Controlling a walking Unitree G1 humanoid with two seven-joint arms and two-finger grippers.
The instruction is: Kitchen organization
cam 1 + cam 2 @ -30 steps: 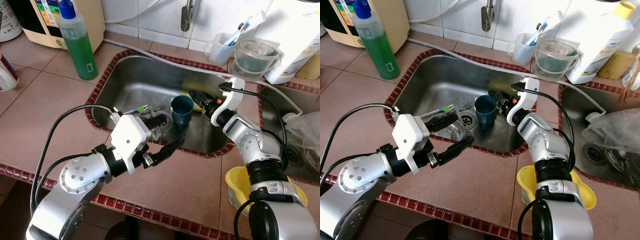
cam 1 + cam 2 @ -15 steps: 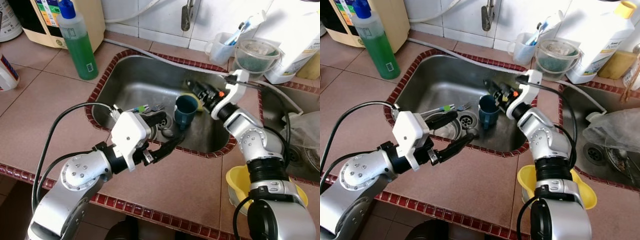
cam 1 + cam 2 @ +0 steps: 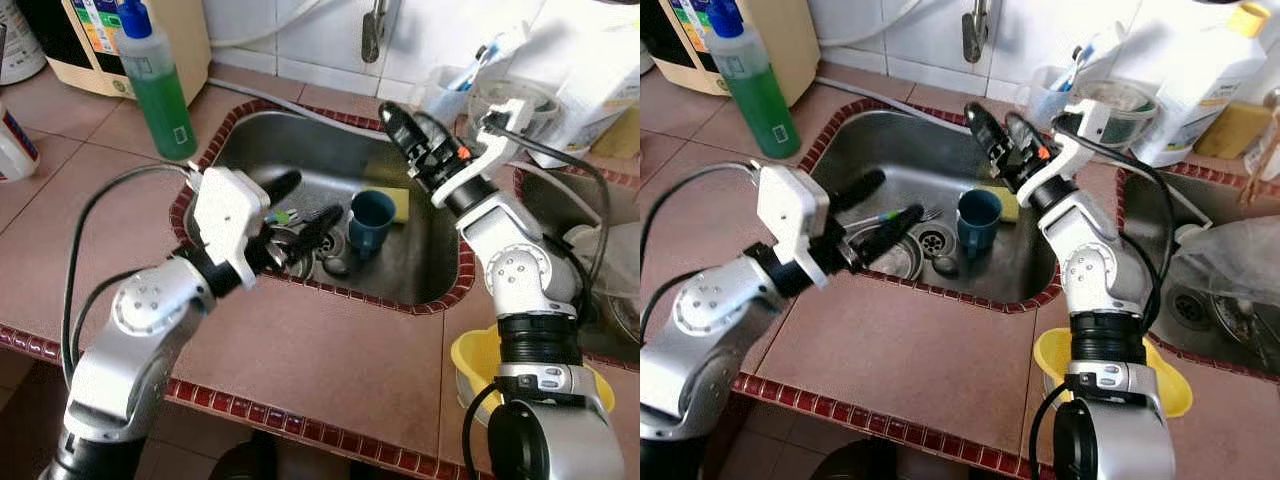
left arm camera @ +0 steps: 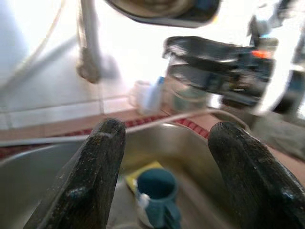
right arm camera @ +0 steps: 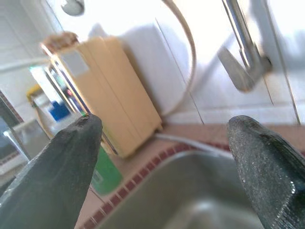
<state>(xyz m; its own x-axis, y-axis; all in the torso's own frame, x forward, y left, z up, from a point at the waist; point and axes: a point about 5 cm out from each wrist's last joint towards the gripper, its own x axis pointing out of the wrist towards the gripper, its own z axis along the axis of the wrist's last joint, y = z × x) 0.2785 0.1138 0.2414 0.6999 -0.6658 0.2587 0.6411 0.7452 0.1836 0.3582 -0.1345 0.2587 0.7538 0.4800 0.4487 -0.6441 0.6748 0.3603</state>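
A dark blue mug (image 3: 371,221) stands upright in the steel sink (image 3: 290,150), beside a yellow sponge (image 3: 400,203). A fork (image 3: 312,213) and a green-tipped utensil (image 3: 283,216) lie near the drain. My left gripper (image 3: 310,197) hovers open over the sink's left half, with nothing between its fingers, pointing toward the mug (image 4: 157,195). My right gripper (image 3: 403,117) is raised above the sink's back right part, open and holding nothing, its fingertips (image 5: 90,124) aimed at the back wall and the faucet.
A green soap bottle (image 3: 155,85) stands on the tiled counter at the back left. The faucet (image 3: 372,30) hangs over the sink. A cup with a toothbrush (image 3: 440,90), a clear tub (image 3: 510,115) and a white jug (image 3: 590,70) crowd the back right. A yellow bowl (image 3: 475,370) sits at front right.
My left gripper rose from the sink's front rim to above its left half. The right gripper lifted out of the sink, away from the mug, toward the faucet.
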